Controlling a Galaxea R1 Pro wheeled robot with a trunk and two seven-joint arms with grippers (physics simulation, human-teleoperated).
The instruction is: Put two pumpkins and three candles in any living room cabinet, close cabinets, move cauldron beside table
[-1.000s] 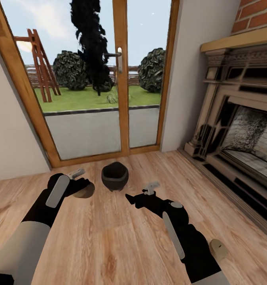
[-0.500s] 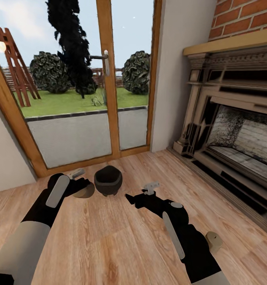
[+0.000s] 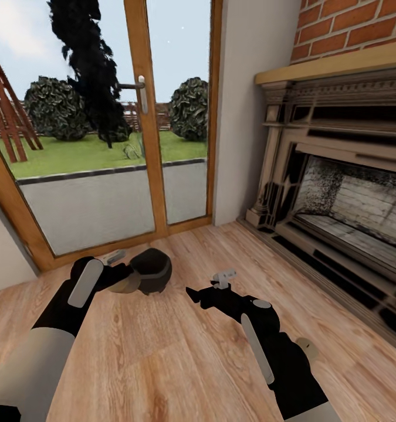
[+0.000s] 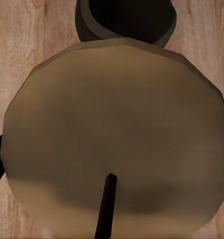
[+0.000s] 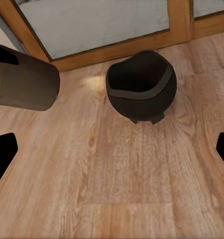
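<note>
Big picture first: wood floor [image 3: 162, 363] running up to the glass door [image 3: 104, 146], beige fireplace [image 3: 338, 193] along the right wall, no cabinet on show here. Down on the floor near the door frame sits the cauldron [image 3: 152, 271], dark and round, mouth tipped slightly, directly ahead of the right gripper [image 5: 112, 149] and just beside the left one. The left gripper [image 3: 117, 272] is clenched on a candle [image 4: 117, 139], whose flat top and wick face the wrist camera, the cauldron's rim just beyond it. The right jaws are spread wide and empty, tips at either side of the wrist view, cauldron square between them but a little way off. A second candle [image 3: 307, 348] stands on the floor by the right forearm, toward the fireplace. My read: the free right arm is the one lined up for the cauldron, straight ahead.
</note>
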